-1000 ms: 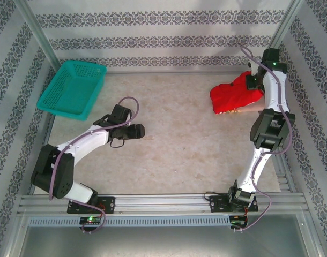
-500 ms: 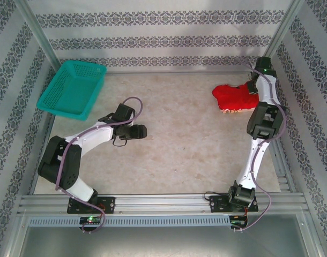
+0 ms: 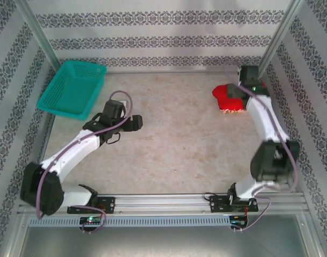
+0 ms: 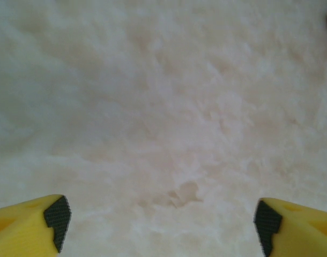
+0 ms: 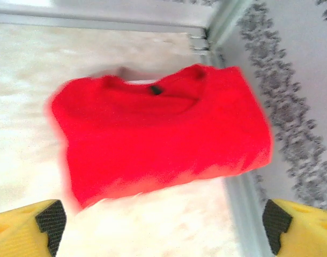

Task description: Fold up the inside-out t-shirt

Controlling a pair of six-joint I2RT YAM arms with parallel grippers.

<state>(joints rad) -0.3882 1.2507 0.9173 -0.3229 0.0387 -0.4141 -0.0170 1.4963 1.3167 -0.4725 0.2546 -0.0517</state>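
Note:
The inside-out t-shirt (image 5: pixel 163 139) lies as a folded red bundle on the table at the far right corner, neckline away from my right wrist camera, a small dark tag at the collar. In the top view the t-shirt (image 3: pixel 228 101) is partly covered by my right arm. My right gripper (image 5: pixel 163 222) hovers over its near edge, jaws wide open, nothing between them; from above the right gripper (image 3: pixel 231 92) sits over the bundle. My left gripper (image 3: pixel 135 122) hangs open over bare table left of centre, and the left gripper (image 4: pixel 161 222) holds nothing.
A teal basket (image 3: pixel 72 88) stands at the back left corner. The metal frame rail (image 5: pixel 244 203) and patterned side wall (image 5: pixel 292 107) run close beside the shirt on the right. The beige tabletop (image 3: pixel 179 139) stretches between the two arms.
My right gripper has opened and let go of the shirt, which dropped from a lifted drape into a smaller bundle. The right arm swung back over it. My left gripper opened wider and shifted slightly left.

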